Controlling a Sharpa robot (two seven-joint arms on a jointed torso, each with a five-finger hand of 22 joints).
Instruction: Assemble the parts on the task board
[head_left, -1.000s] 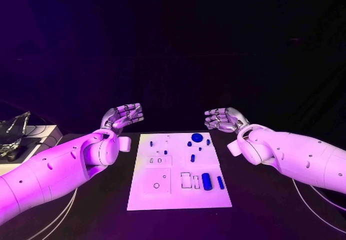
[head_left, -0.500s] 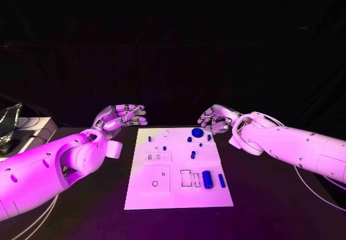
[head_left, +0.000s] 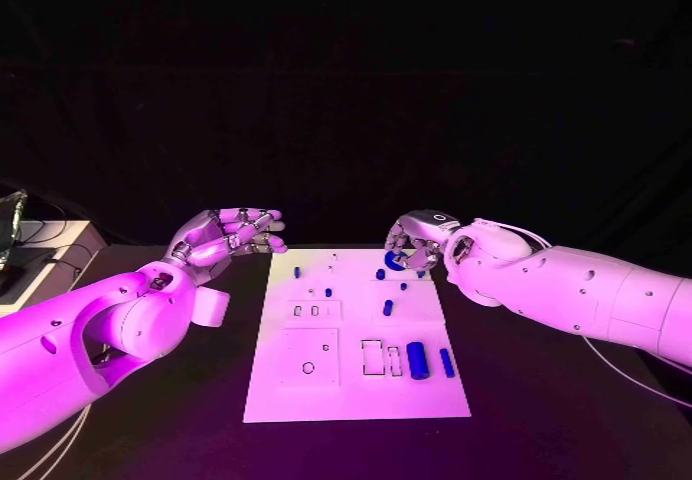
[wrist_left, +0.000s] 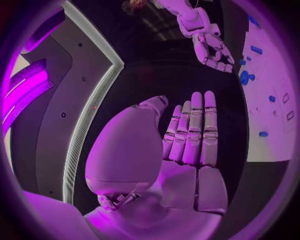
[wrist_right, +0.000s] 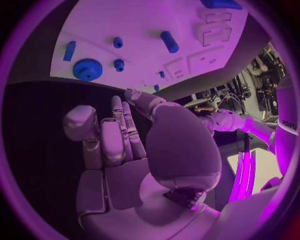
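Two silver many-fingered hands are raised over the far end of the black bench (head_left: 144, 440), and neither holds anything. The right hand (head_left: 418, 240) is seen at about one o'clock from the flat white task board (head_left: 353, 400), its fingers (wrist_right: 119, 135) bent, two of them curled well in, empty. The round blue toothed gear part (head_left: 394, 261) lies flat on the board's far right corner, just ahead of and below those fingertips, so the right hand is judged much the nearer. The left hand (head_left: 224, 238) is held at about eleven o'clock, off the board's edge, its fingers (wrist_left: 197, 130) side by side with the palm open. The long blue cylindrical part (head_left: 417, 359) lies lengthwise toward five o'clock, well apart from both hands.
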